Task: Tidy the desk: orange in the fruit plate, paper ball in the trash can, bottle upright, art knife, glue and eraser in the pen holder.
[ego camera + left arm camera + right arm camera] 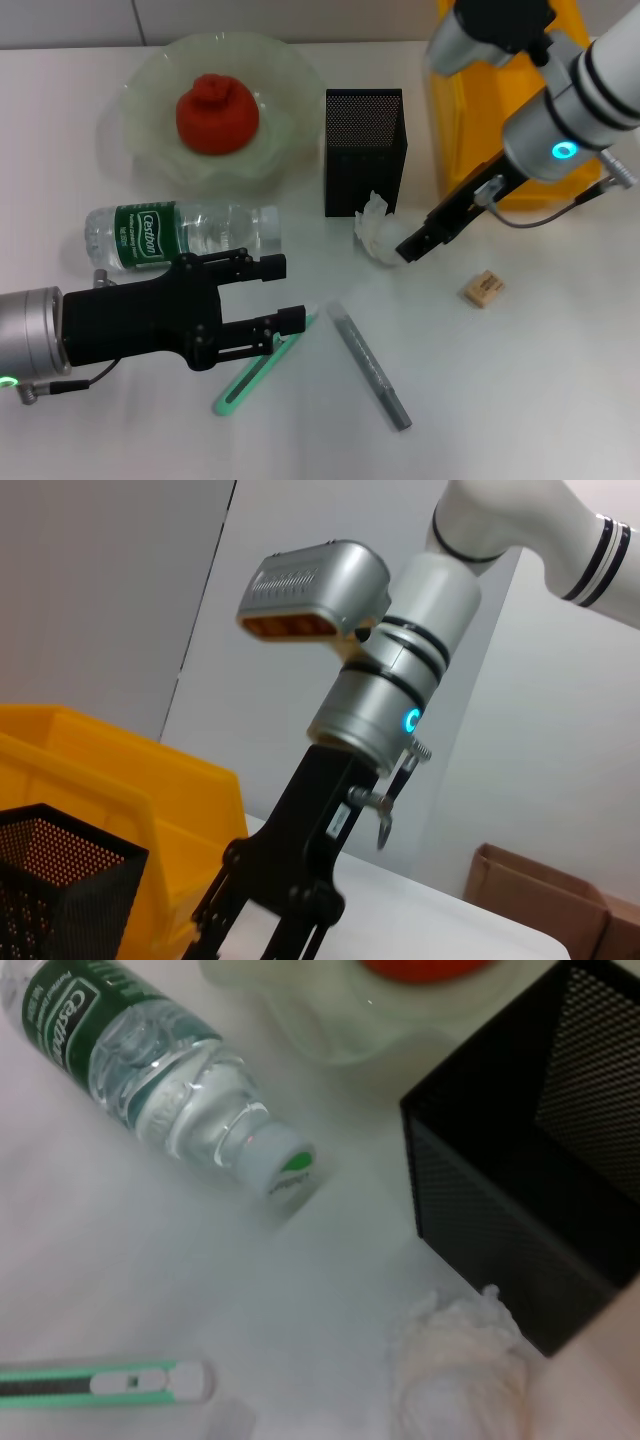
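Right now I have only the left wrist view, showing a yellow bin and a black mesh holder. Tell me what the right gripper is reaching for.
Observer: The right gripper is down at the crumpled white paper ball, which lies on the desk beside the black mesh pen holder.
Operator: Give me the state of the clear plastic bottle.
Observer: The clear plastic bottle lies on its side, cap toward the pen holder.
Operator: Now say where my left gripper is.
Observer: The left gripper is open, beside the bottle and over the green art knife.
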### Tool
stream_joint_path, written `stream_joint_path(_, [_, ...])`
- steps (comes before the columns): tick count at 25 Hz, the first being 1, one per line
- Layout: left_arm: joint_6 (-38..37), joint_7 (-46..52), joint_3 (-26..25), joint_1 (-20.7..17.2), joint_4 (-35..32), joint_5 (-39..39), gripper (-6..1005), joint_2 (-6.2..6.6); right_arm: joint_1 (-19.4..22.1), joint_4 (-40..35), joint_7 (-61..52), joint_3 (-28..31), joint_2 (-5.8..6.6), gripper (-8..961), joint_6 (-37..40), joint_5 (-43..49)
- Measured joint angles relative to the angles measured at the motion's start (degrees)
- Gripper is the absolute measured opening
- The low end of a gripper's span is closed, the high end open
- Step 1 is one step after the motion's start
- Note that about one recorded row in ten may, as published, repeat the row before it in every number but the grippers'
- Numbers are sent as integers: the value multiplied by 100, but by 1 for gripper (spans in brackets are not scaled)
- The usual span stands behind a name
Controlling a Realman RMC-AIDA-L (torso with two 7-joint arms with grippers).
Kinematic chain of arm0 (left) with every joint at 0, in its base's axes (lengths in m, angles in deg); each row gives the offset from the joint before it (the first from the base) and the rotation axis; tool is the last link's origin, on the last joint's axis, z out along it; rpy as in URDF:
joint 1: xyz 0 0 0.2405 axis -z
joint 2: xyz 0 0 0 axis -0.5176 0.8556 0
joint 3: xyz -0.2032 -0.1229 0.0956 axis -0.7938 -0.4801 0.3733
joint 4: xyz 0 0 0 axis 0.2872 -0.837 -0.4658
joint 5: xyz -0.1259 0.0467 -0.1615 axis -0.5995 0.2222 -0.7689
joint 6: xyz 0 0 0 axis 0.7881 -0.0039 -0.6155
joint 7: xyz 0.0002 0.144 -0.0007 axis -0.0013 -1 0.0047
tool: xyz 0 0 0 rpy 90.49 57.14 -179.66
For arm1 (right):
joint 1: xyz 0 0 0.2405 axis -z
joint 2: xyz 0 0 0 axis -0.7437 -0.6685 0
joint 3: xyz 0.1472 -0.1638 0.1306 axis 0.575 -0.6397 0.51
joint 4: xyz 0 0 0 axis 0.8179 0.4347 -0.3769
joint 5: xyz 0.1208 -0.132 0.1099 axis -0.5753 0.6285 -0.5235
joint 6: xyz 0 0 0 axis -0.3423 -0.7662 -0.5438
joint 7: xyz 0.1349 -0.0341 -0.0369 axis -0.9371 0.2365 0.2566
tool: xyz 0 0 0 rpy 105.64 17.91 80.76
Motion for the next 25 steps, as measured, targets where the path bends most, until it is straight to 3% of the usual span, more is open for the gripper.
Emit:
stream_joint_path(16, [36,0,40,16,0,0,668,-1,-12,646,-11,-656,-12,678,-1145,-466])
stream_joint_path(25, [44,0,40,16,0,0,668,-1,257,182,47,-664,-5,647,-1053,-577])
